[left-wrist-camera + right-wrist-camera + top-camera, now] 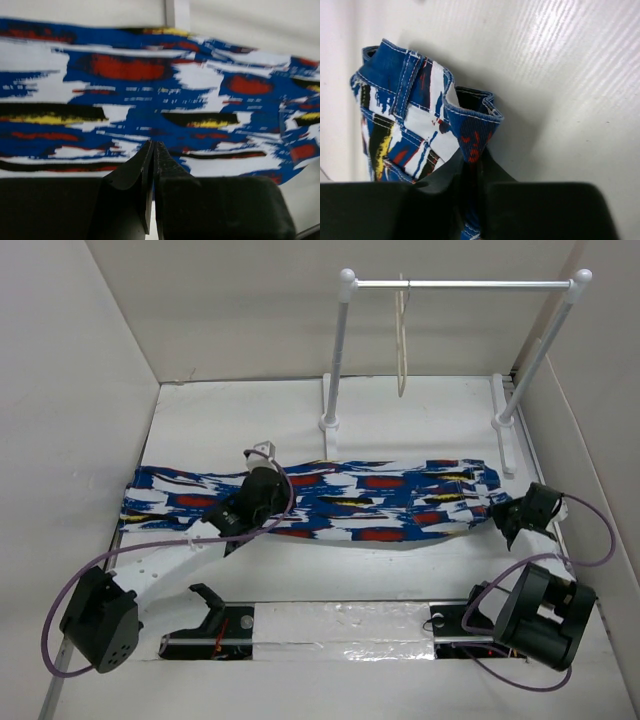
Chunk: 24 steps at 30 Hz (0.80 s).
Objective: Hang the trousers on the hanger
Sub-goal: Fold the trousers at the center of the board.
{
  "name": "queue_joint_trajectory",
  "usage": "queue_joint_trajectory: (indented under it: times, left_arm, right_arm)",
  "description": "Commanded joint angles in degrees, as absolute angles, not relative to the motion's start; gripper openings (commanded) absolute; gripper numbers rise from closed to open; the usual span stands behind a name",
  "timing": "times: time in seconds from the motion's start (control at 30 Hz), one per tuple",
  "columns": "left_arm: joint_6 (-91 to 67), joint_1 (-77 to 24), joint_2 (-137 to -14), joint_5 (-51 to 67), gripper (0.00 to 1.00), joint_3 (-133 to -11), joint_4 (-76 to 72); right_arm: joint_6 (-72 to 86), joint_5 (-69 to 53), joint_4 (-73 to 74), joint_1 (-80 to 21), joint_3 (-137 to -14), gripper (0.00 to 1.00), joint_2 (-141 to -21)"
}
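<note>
While my right pincer [471,162] is clamped on the waistband [470,117] at the 3 o'clock end of the trousers [350,495], my left pincer [153,145] hovers with fingers pressed together above the middle of the cloth. It holds no fabric. The trousers lie flat, and the hanger [402,360] hangs well apart on the rack [460,284] at 12 o'clock. I judge this the grasping step. The next move calls for a sure left hold before lifting toward 12.

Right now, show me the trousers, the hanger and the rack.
trousers [380,500]: top external view, middle of the fabric
hanger [402,365]: top external view, hanging cream frame
rack [460,284]: top external view, metal crossbar
</note>
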<state>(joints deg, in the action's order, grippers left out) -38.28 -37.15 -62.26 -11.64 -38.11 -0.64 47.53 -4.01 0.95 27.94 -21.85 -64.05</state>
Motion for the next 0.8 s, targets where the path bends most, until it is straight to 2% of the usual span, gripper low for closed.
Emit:
queue_joint_trajectory:
  times: [0.0,0.1,0.13,0.27,0.37,0.53,0.77]
  left_arm:
    - [-38.2,-40.2,-59.2,-16.3,0.0,-33.0,-6.2]
    - [-38.8,-42.1,-59.0,-17.6,0.0,-28.0,-9.0]
    - [-38.9,-42.1,-59.1,-18.0,0.0,-27.3,-9.4]
    - [-39.4,-47.9,-61.1,-21.4,0.0,-26.1,-10.1]
    - [-39.6,-51.5,-64.3,-23.9,0.0,-28.0,-10.3]
    - [-42.8,-58.2,-70.7,-25.1,0.0,-29.4,-11.6]
    - [-47.6,-67.3,-84.1,-27.6,0.0,-34.5,-12.4]
  right_arm:
    - [46.6,-5.7,-4.6,28.3,-23.3,0.0,-58.7]
    - [45.8,-11.7,-2.3,28.3,-22.9,0.0,-48.7]
    - [45.6,-13.0,-1.4,27.3,-23.1,0.0,-40.6]
    - [41.2,-13.9,8.1,16.9,-28.8,0.0,-26.6]
    - [38.6,-13.7,14.5,9.9,-34.7,0.0,-24.8]
    - [36.1,-14.7,17.5,3.8,-43.3,0.0,-26.7]
    - [31.9,-17.3,22.2,3.3,-57.8,0.0,-29.4]
